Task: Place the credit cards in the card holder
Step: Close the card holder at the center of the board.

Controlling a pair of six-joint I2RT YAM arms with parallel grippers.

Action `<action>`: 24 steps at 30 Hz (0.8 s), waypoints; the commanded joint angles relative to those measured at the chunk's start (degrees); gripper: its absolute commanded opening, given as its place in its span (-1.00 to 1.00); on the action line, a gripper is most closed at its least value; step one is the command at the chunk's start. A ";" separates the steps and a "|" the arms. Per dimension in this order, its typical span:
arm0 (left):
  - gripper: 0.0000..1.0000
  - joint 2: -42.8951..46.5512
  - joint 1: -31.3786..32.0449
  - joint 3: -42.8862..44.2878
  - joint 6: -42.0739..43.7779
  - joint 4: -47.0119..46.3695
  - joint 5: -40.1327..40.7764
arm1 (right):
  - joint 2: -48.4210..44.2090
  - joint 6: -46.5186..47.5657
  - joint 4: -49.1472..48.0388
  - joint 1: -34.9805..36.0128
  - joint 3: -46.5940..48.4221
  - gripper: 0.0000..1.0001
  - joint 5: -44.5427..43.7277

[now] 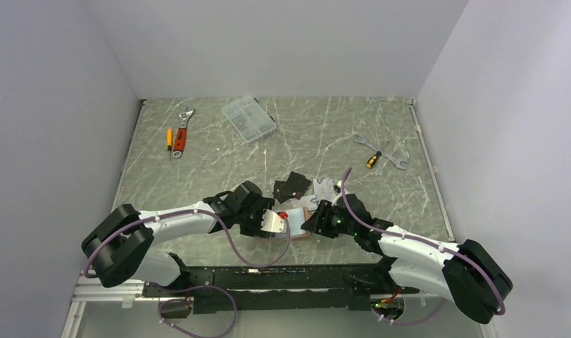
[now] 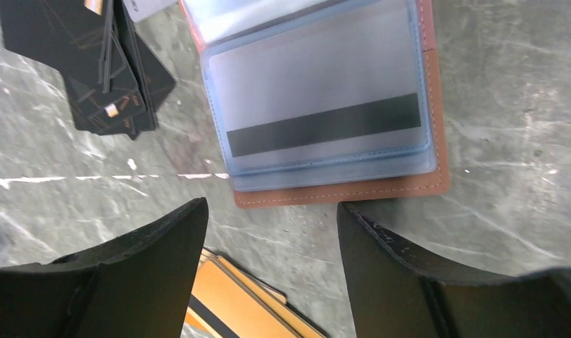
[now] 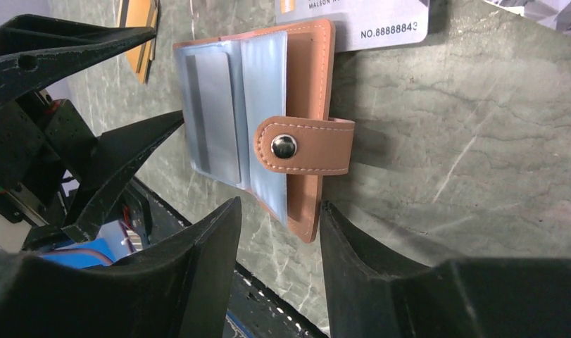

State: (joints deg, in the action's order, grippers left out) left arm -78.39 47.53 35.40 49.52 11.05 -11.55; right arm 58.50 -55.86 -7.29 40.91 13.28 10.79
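The card holder (image 2: 381,186) lies open on the table, salmon-pink with pale-blue clear pockets. A silver-grey card with a dark stripe (image 2: 323,127) sits inside its top pocket. In the right wrist view its snap tab (image 3: 303,144) folds over the pockets. My left gripper (image 2: 272,208) hovers open just short of the holder's edge, with nothing between its fingers. Orange credit cards (image 2: 233,303) lie under it by the left finger. My right gripper (image 3: 279,208) is open, and the holder's corner (image 3: 307,229) reaches in between its fingertips. A silver numbered card (image 3: 381,24) lies beyond the holder.
A stack of black flat pieces (image 2: 92,63) lies beside the holder (image 1: 296,224). At the back are a clear compartment box (image 1: 248,118), a wrench and screwdriver (image 1: 180,134) on the left, and another wrench and screwdriver (image 1: 381,151) on the right. The table's front rail (image 1: 268,278) is close behind both grippers.
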 commanded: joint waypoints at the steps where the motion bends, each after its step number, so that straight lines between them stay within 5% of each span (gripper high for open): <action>1: 0.45 -2.53 1.31 -1.73 4.77 -5.39 5.77 | 0.11 1.31 -3.00 -0.09 2.35 -0.05 0.23; 12: 0.23 -0.79 1.93 1.79 -1.25 -1.58 3.19 | 3.64 2.83 -3.79 0.75 4.35 -0.27 0.09; 21: 0.20 -2.66 2.58 7.61 -9.73 1.47 -2.86 | 8.78 3.47 -0.14 3.11 6.62 -0.90 -2.68; 24: 0.20 -2.18 2.57 8.35 -9.82 2.19 -2.34 | 8.92 3.56 1.55 3.17 6.78 -0.98 -3.59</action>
State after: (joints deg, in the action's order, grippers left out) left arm -80.64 49.43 41.54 42.13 12.10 -10.87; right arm 67.07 -52.93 -7.14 43.70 18.00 9.37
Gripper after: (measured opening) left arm 0.602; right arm 0.033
